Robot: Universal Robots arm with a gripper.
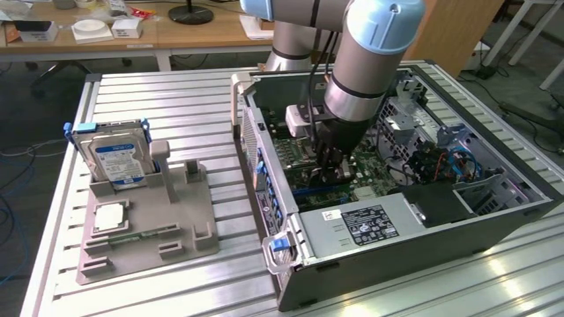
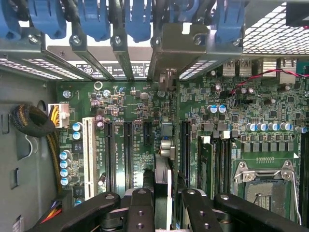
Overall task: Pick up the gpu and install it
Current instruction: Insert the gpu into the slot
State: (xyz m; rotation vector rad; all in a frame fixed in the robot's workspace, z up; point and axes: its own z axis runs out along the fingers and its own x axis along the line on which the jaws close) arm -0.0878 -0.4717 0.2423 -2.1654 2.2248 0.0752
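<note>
My gripper (image 1: 333, 168) is down inside the open computer case (image 1: 397, 224), low over the green motherboard (image 2: 120, 111). In the wrist view the gpu (image 2: 163, 181) stands edge-on between my two black fingers (image 2: 140, 208), and the gripper (image 2: 163, 212) is shut on it. The card runs along the black expansion slots (image 2: 129, 154). Its pale metal bracket (image 2: 168, 48) reaches the rear slot openings under the blue latches (image 2: 137, 19). I cannot tell whether the card's edge sits in a slot.
A grey fixture (image 1: 150, 224) on the ribbed table at the exterior view's left holds a silver hard drive (image 1: 119, 158), a square chip (image 1: 110, 216) and a narrow green memory stick (image 1: 141, 234). Cables (image 1: 440, 162) and the power supply (image 1: 370, 224) crowd the case. The empty CPU socket (image 2: 265, 183) lies beside the slots.
</note>
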